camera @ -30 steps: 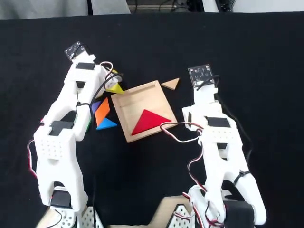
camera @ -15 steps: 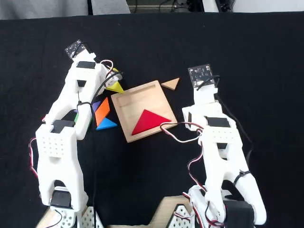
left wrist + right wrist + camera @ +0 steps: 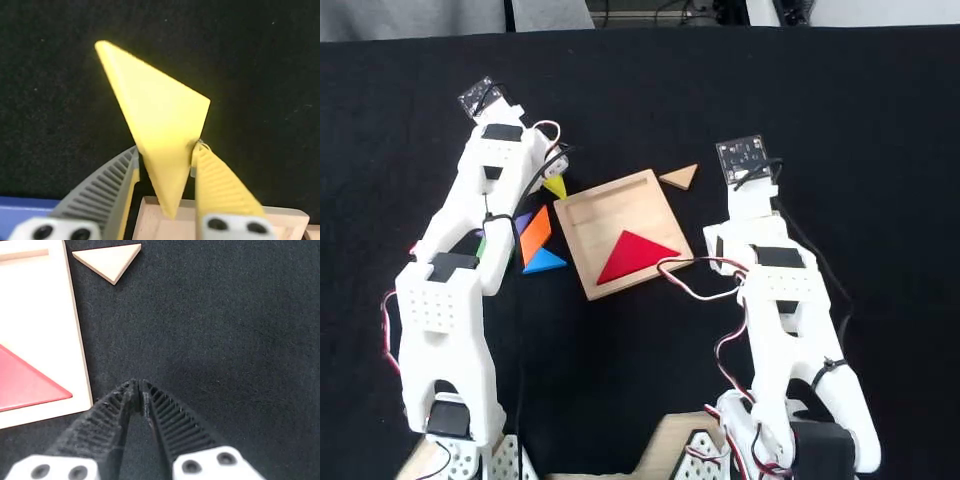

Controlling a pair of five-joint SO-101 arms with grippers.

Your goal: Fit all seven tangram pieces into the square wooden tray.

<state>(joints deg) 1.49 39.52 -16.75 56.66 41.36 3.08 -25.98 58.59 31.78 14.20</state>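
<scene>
My left gripper [image 3: 166, 151] is closing on the yellow triangle [image 3: 155, 120], one finger on each side of its narrow end. The fingers are about as far apart as that end is wide. Its broad end sticks out past my fingertips over the black desk [image 3: 820, 120]. The narrow tip sits over a corner of the tray [image 3: 225, 225]. I cannot tell whether the piece touches the desk.

In the high view, the yellow triangle [image 3: 555, 185] is at the tray's [image 3: 610, 215] 10 o'clock corner. My left arm runs from the desk's 7 o'clock edge up towards 12, and its wrist is bent in towards that corner.

My right gripper [image 3: 137, 390] is closed on nothing, with its ribbed fingertips meeting just above the desk. It sits just off the tray's [image 3: 35, 315] 3 o'clock side. The right arm rises from the 5 o'clock edge and is stretched towards 12.

The red triangle [image 3: 632, 255] lies flat inside the tray, towards its 5 o'clock corner. A wooden triangle [image 3: 680, 177] lies on the desk at the tray's 1 o'clock, apart from the rim. At the tray's 9 o'clock, partly under my left arm, lie an orange piece [image 3: 535, 232], a blue triangle [image 3: 545, 262] and a purple piece [image 3: 523, 222].
</scene>
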